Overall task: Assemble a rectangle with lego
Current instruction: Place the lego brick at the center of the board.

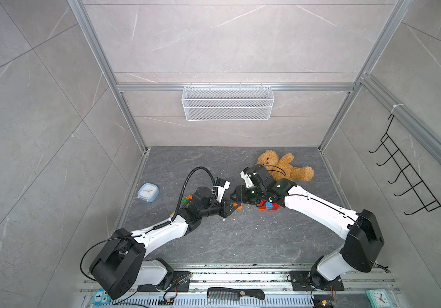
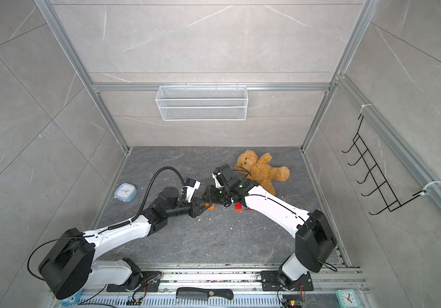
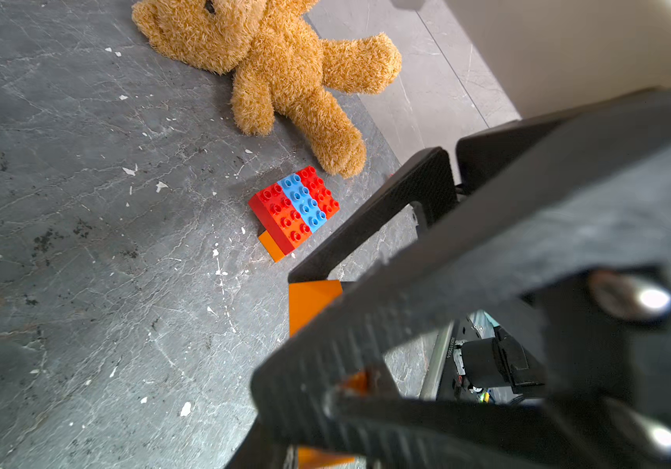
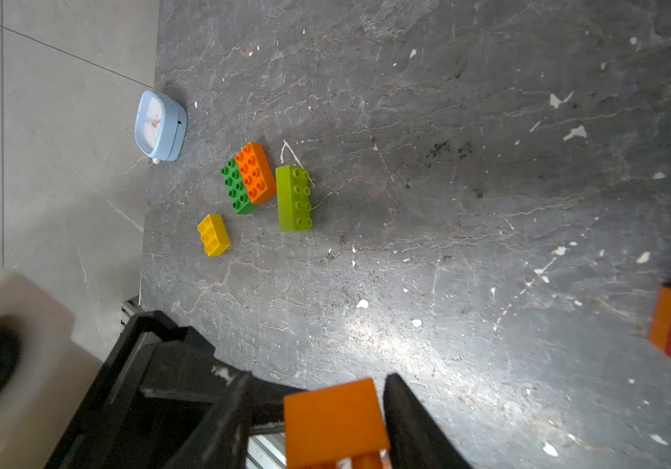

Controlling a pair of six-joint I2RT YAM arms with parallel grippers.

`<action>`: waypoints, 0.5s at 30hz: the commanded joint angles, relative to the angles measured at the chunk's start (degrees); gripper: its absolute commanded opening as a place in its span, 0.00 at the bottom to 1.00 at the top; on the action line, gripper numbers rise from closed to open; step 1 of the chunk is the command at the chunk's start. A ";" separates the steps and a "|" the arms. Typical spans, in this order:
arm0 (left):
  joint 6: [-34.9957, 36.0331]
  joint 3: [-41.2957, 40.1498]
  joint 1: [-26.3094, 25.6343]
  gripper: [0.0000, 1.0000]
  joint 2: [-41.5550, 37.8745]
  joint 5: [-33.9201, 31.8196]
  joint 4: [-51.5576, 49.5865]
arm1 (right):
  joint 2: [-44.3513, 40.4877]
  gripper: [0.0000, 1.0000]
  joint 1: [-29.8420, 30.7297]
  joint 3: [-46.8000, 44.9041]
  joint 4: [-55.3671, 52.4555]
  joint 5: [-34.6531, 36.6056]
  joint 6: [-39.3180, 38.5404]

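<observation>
**Jaws.** The left gripper (image 1: 234,207) is closed on an orange brick (image 4: 335,418), held clear of the table (image 1: 240,240) at mid-scene. The right gripper (image 1: 238,200) stands at the same brick. Dark jaws flank the brick in the right wrist view, but whether the right jaws have taken hold cannot be told.

**Location of lego.**
- A part-built block (image 3: 294,207), red, blue and red over an orange base, lies right of centre, just beside the leg of the teddy bear (image 1: 286,166).
- On the left, near the clock (image 1: 148,191), lie a green and orange pair (image 4: 248,178), a lime brick (image 4: 294,199) and a yellow brick (image 4: 214,234), the lime one on its side, the others studs up.

**Handling, judged.** The bricks are light, rigid, hollow plastic, not fragile. Their smooth walls are likely to slip or twist under an off-centre pinch. Hold should be taken squarely across the two long side walls at mid-length, leaving studs and underside free for mating. The block will probably slide when pressed and needs steadying.
</observation>
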 commanded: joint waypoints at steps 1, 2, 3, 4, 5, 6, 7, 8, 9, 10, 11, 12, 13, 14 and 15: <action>0.04 0.41 -0.05 0.00 -0.07 -0.26 4.85 | 1.27 0.47 1.10 -0.34 0.61 -0.46 0.06; -0.17 0.40 0.00 0.00 -0.11 -0.78 4.74 | 1.62 0.45 1.06 -0.38 0.82 -0.49 0.03; -0.25 0.47 -0.06 0.01 -0.20 -1.15 4.32 | 1.86 0.44 1.13 -0.34 1.03 -0.40 0.03; -0.27 0.53 -0.05 0.06 -0.31 -1.69 3.56 | 2.07 0.43 1.05 -0.20 1.09 -0.09 -0.05; -0.38 0.58 -0.07 0.11 -0.61 -2.49 2.58 | 2.34 0.43 0.95 0.03 0.96 0.32 -0.24; -0.41 0.87 0.01 0.20 -1.04 -3.54 0.57 | 2.66 0.42 0.81 0.41 0.68 1.19 -0.62; 0.06 1.08 0.12 0.28 -1.76 -4.50 -1.67 | 3.08 0.42 0.22 0.72 0.37 1.95 -0.99; 0.60 1.14 0.23 0.33 -2.60 -5.38 -3.52 | 3.56 0.41 -0.38 1.15 -0.17 2.36 -1.49; 1.11 0.95 0.42 0.39 -3.96 -6.72 -5.92 | 4.25 0.41 -1.05 1.70 -1.11 3.02 -2.13; 1.53 0.45 0.70 0.45 -5.47 -8.16 -7.90 | 5.20 0.40 -1.64 2.52 -2.40 3.95 -3.03; 1.79 -0.27 1.07 0.49 -6.82 -9.03 -9.13 | 6.45 0.39 -1.85 3.47 -3.87 4.94 -4.02; 1.90 -1.31 1.77 0.52 -8.42 -9.63 -9.92 | 7.93 0.38 -1.89 4.87 -6.03 5.66 -5.42; 1.68 -2.58 2.67 0.55 -9.83 -9.94 -10.17 | 9.49 0.37 -1.86 6.02 -7.53 5.80 -6.35; 1.26 -3.54 3.51 0.57 -10.81 -10.23 -10.25 | 10.84 0.37 -1.85 6.42 -7.83 5.62 -6.56; 0.78 -4.30 4.40 0.58 -11.74 -10.48 -10.62 | 12.48 0.36 -1.50 6.89 -8.21 5.34 -6.57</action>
